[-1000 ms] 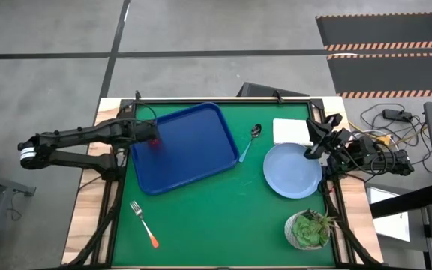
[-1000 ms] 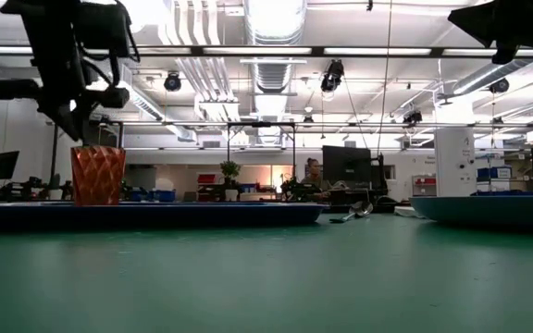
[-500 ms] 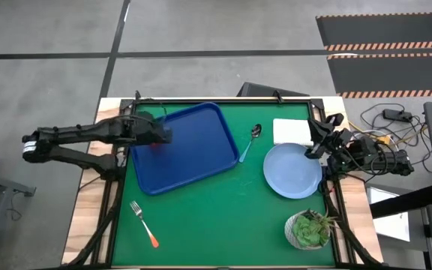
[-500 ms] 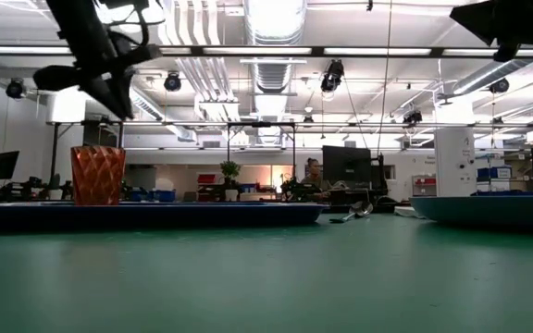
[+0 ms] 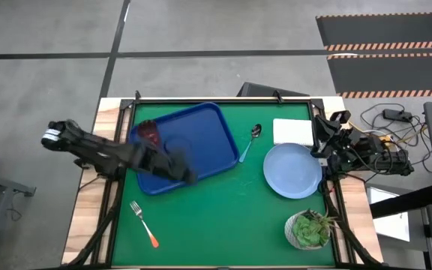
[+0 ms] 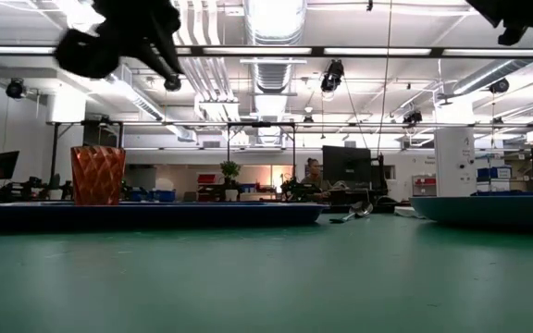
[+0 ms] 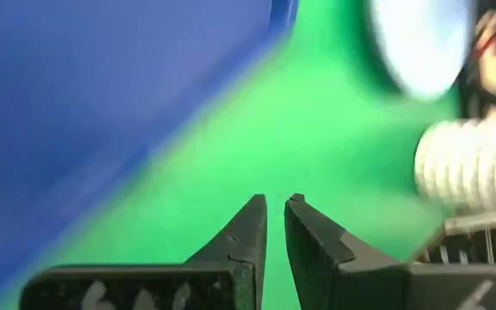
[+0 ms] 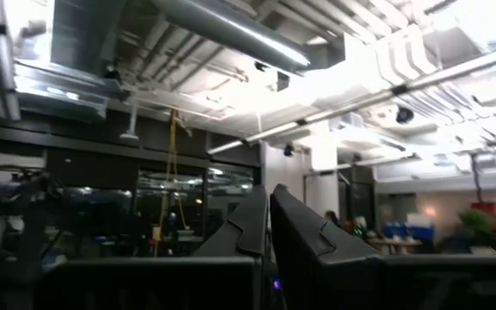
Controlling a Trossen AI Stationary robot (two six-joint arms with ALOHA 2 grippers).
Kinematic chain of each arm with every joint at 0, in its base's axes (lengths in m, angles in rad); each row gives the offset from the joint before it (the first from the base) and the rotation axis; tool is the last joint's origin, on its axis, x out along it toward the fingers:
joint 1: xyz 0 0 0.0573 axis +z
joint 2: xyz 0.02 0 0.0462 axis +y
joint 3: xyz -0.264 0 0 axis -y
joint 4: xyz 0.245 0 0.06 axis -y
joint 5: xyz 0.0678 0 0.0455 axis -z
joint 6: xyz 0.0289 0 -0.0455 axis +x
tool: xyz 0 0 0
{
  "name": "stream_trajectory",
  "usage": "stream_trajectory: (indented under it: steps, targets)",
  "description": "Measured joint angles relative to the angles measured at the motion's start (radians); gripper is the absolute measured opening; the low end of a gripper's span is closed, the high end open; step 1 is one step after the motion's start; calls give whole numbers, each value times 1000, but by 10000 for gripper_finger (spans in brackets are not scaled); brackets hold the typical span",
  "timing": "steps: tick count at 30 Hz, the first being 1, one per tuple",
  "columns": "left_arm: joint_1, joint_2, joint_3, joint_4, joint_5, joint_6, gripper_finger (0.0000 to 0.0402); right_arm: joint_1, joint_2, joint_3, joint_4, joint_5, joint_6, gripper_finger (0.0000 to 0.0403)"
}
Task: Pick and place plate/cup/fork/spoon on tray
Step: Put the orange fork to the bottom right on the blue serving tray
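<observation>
Cup (image 5: 146,133), a red-brown tumbler, stands upright in the far left corner of the dark-blue tray (image 5: 201,135), free of both arms. Above the tray's near edge hangs the left gripper (image 5: 188,176), fingers nearly closed on nothing. At the table's right edge the right gripper (image 5: 322,125) waits beside the light-blue plate (image 5: 292,170), fingers pressed together and empty.
</observation>
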Motion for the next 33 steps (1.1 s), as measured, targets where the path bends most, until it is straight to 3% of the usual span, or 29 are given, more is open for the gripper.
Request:
stream_trajectory:
  steps: [9,12,15,21,33]
  targets:
    - [-335,231,-6,-8,179,-508,26,0,0,22,-6,-48,11,9]
    - [-404,275,-8,-77,309,-648,26,0,0,22,-7,-48,25,9]
    - [-456,293,-10,-186,343,-757,26,0,0,22,-10,-48,25,9]
    - [-489,292,-10,-324,421,-802,26,0,0,22,-22,-48,24,9]
    - [-497,292,-69,-280,418,-811,54,0,0,21,-30,-48,14,9]
